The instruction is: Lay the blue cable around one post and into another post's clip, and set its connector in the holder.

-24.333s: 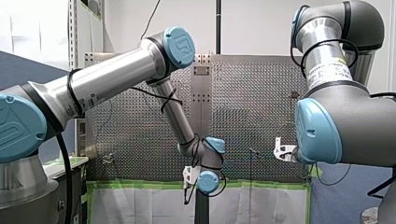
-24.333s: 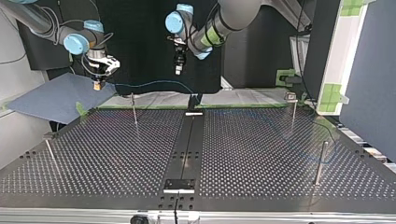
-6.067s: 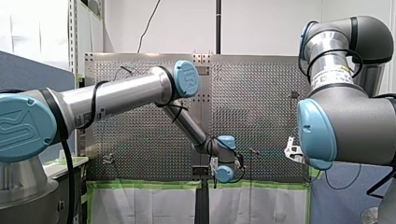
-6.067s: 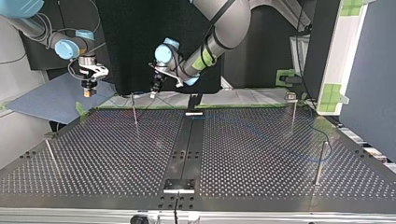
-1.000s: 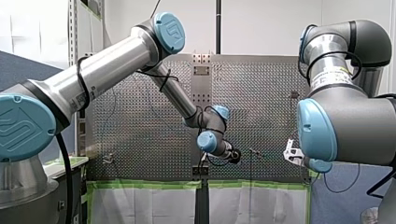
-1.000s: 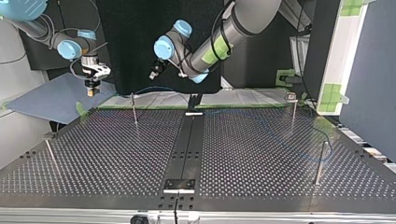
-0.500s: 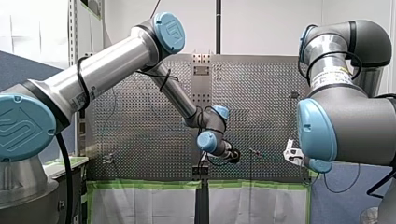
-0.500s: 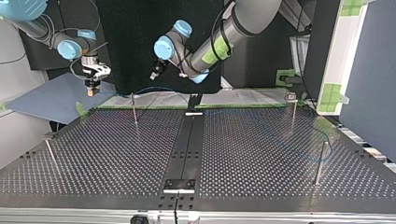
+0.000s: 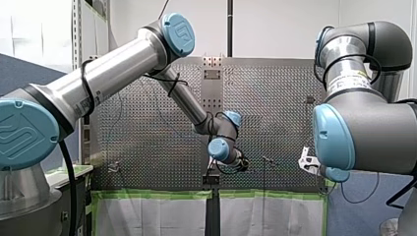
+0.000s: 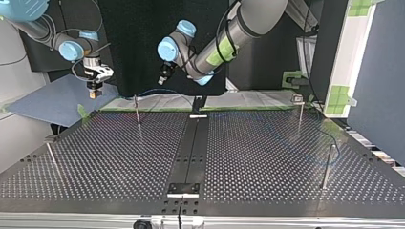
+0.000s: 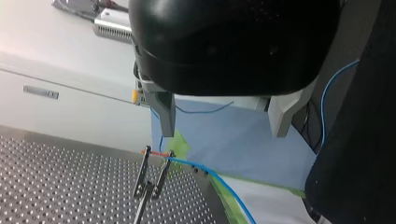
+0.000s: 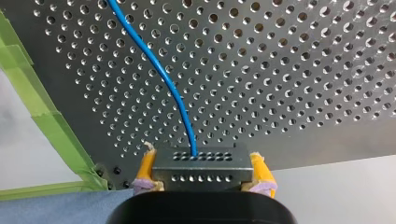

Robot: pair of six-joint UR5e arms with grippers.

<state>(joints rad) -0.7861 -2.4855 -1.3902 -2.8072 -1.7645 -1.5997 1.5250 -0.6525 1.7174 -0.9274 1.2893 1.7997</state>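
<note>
**Still slanted: left gripper [image 10: 164,80] above the post [image 10: 137,114]**

Half a second ago the left gripper hung slanted. It still points at a slant near the far edge of the table [image 10: 119,162], its metal fingers [image 11: 164,112] spread with nothing between them. Ahead of it the cable [image 12: 161,70] crosses the top of the post's clip [image 11: 164,170]. Off the far corner at the top view's left, the right gripper [image 12: 201,171] clamps the grey connector [image 12: 201,163] between yellow pads.

Blue cable [image 12: 164,79] runs off edge; connector [image 12: 200,169] hides most of right claw [image 12: 201,162] (only yellow pads [image 12: 146,167] show).
</note>
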